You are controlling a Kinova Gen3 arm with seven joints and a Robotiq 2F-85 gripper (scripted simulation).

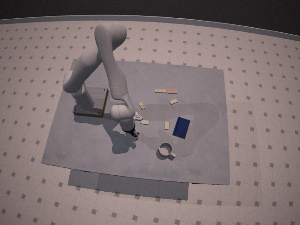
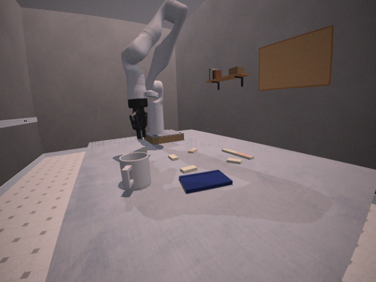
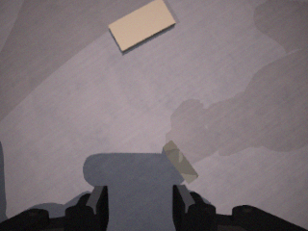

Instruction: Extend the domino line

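My gripper (image 1: pixel 136 134) (image 2: pixel 140 138) (image 3: pixel 140 201) is partly open and empty, above the table. A domino (image 1: pixel 136 138) (image 2: pixel 144 150) (image 3: pixel 180 162) stands upright just below it, narrow from above and shaded; its face is too dim to read. The line (image 1: pixel 166 91) (image 2: pixel 237 153) lies straight, greenish at its left end and pinkish at its right in the top view. A domino with orange marks (image 1: pixel 141 105) (image 2: pixel 192 150) lies face up. Plain-backed dominoes lie flat: one nearest the gripper (image 1: pixel 145 122) (image 2: pixel 173 157) (image 3: pixel 141 25), one near the tray (image 1: pixel 167 125) (image 2: pixel 188 168), one below the line (image 1: pixel 173 101) (image 2: pixel 234 160).
A white mug (image 1: pixel 165 149) (image 2: pixel 135 170) stands to the right of the gripper in the top view. A dark blue shallow tray lies beyond the plain dominoes. The robot's wooden base (image 1: pixel 104 104) (image 2: pixel 165 138) stands at the table's left side.
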